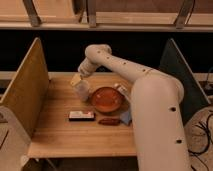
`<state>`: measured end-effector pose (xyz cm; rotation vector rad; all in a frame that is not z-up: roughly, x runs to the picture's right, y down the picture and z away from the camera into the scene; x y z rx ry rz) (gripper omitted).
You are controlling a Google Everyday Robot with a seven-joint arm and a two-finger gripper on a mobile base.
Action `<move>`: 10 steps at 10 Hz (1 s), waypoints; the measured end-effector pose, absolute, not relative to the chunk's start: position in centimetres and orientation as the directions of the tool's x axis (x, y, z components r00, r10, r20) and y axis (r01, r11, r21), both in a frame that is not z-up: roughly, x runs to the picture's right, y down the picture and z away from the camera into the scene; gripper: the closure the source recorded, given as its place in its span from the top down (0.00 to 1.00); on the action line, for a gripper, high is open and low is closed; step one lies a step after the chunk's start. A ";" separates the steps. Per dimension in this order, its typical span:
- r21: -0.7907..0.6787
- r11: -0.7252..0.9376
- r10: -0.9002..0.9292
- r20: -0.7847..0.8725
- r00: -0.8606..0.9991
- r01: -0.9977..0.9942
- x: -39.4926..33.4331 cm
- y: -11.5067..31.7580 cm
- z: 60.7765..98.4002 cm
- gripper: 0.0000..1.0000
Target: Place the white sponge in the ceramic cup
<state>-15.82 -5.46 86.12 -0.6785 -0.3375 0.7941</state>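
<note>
The ceramic cup is small, pale and round, and stands upright on the wooden table at the back left, just left of the orange bowl. My gripper hangs just above and behind the cup, at the end of the long white arm. A pale yellow piece shows right under the gripper, against the cup's far side. A small pale blue-grey pad, which looks like the white sponge, lies on the table at the bowl's front right, partly behind the arm. I cannot see anything held in the gripper.
A white oblong bar with dark marks and a small reddish-brown piece lie in front of the bowl. A whitish item sits at the bowl's right rim. Upright side panels stand at the left and the right.
</note>
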 end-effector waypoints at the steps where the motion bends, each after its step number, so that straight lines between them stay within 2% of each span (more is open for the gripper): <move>1: -0.671 0.507 0.747 0.030 0.664 -0.541 -15.8 -5.5 86.1 0.67; 7: -0.666 0.506 0.744 0.015 0.668 -0.549 -15.5 -5.4 86.3 0.67; 10: -0.571 0.499 0.725 -0.137 0.675 -0.652 -10.7 -4.8 85.9 0.67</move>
